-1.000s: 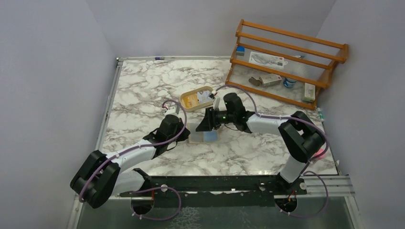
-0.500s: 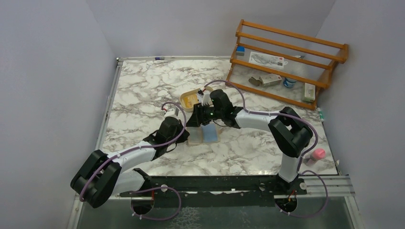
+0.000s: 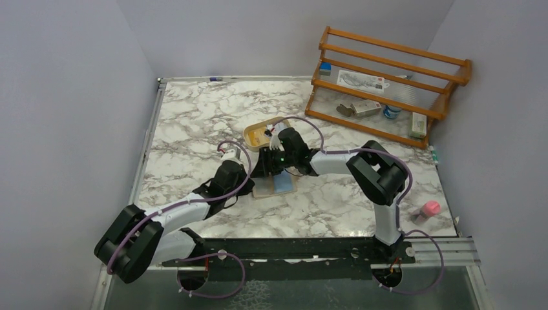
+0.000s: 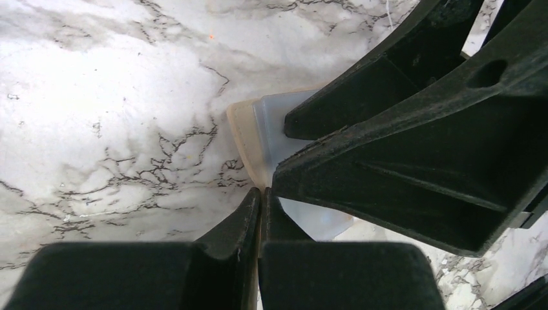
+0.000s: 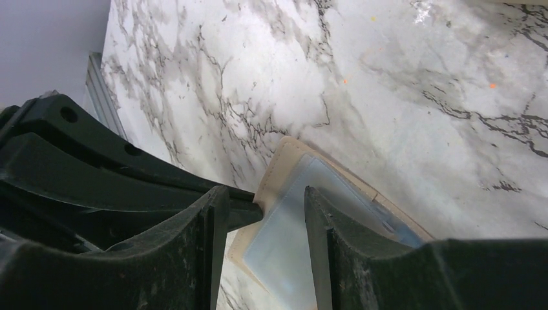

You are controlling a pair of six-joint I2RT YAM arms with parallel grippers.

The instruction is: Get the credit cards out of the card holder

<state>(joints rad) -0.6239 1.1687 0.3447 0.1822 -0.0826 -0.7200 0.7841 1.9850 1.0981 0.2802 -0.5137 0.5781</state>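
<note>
The card holder (image 3: 275, 185) lies open mid-table, with a pale credit card (image 5: 284, 236) on it. The left tool (image 4: 260, 194) is shut tight at its left edge. The right tool (image 5: 263, 197) stands half open over the card, gripping nothing. They crowd each other, so closing now could strike the left tool or drag the holder along.

Tan card holder (image 5: 276, 171) — pale-blue credit cards (image 5: 287, 232)

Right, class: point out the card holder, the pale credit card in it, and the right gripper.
card holder (image 5: 282, 158), right wrist view, its tan upper corner.
credit card (image 5: 284, 239), right wrist view, its pale blue face.
right gripper (image 5: 265, 194), right wrist view, midway between its fingertips.
</note>
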